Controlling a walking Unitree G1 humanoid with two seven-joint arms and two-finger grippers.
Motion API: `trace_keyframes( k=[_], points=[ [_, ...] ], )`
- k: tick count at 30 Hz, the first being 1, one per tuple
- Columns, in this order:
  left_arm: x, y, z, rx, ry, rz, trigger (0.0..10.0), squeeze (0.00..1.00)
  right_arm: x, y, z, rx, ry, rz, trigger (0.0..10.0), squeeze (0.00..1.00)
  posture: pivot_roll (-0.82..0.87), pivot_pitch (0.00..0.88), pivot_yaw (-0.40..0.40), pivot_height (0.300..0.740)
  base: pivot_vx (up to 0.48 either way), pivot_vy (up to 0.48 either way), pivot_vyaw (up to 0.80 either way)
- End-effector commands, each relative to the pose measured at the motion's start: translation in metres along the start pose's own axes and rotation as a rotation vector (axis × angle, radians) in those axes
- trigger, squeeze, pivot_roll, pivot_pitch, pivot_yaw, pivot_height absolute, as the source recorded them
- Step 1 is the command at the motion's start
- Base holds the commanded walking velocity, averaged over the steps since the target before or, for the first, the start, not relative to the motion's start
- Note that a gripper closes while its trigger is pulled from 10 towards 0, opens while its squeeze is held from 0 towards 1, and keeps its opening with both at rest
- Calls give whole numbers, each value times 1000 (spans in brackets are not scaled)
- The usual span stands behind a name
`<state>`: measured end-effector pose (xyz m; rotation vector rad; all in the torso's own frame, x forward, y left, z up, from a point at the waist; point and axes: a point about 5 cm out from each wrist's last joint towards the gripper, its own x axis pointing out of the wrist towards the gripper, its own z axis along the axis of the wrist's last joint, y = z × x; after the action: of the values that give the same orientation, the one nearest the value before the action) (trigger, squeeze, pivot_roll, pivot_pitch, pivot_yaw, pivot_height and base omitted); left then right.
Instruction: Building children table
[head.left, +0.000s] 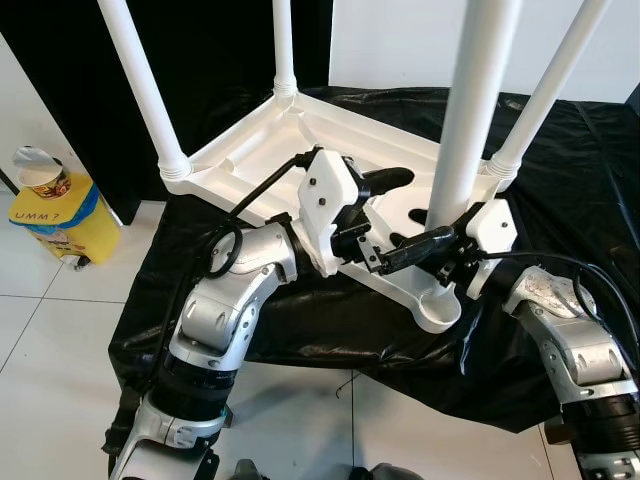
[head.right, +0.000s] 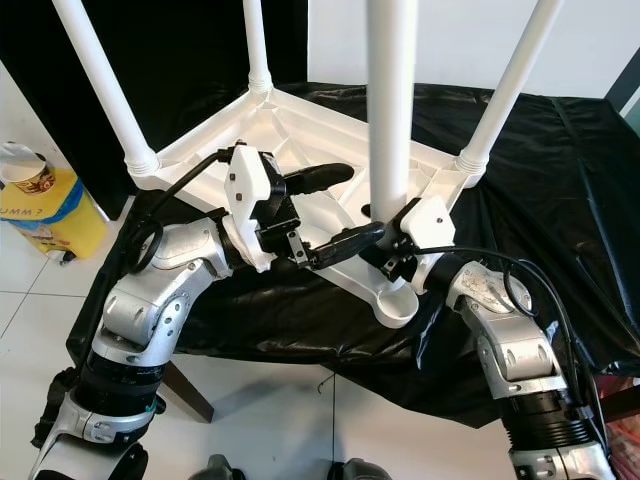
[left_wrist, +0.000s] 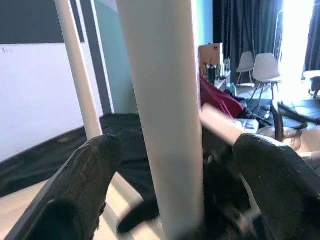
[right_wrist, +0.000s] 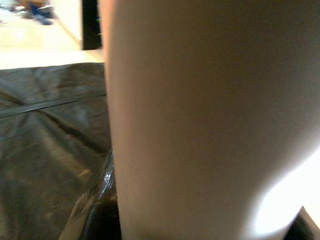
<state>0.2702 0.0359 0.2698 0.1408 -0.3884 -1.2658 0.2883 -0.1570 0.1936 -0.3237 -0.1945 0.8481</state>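
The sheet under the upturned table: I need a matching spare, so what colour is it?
Black and glossy, the sheet shows best in the left eye view.

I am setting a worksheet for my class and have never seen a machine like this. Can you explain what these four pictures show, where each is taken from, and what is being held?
This is a walking robot with two silver arms. The two wide pictures come from cameras in its head, looking down; the two close-ups come from cameras on its wrists. A white children's table lies upside down on a black sheet, three legs already standing in its corners. Both arms work on the fourth leg, not yet in the near corner socket. The left gripper reaches in with open fingers; the right gripper sits at the leg's base. A yellow bin stands on the floor.
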Motion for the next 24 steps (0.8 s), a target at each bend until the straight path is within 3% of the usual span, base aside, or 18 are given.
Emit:
trace_keyframes(
  k=[1,10,16,17,18,19,24],
  points=[
    [4,-9,8,-21,-37,-219,10000,0,1,-1,2,-7,4,74,10000,0,-2,52,-86,740,0,0,0],
    [10,-6,22,-125,-98,-288,10000,0,-3,-1,-2,3,75,271,10000,0,-1,40,-78,740,0,0,0],
    [9,-7,26,-195,-95,-354,10000,0,-4,-3,-5,3,102,322,10000,0,11,32,-71,740,0,0,0],
    [9,-7,27,-216,-92,-370,2784,0,-4,-4,-6,8,107,326,10000,0,15,31,-71,740,0,0,0],
    [9,-7,27,-216,-92,-370,2784,0,-4,-4,-6,8,107,326,10000,0,15,31,-71,740,0,0,0],
    [9,-9,27,-212,-79,-394,0,0,-3,-4,-7,10,109,333,10000,0,15,26,-65,740,0,0,0],
    [9,-11,26,-215,-61,-418,0,0,-2,-5,-6,11,107,345,10000,0,13,21,-61,740,0,0,0]
  ],
)
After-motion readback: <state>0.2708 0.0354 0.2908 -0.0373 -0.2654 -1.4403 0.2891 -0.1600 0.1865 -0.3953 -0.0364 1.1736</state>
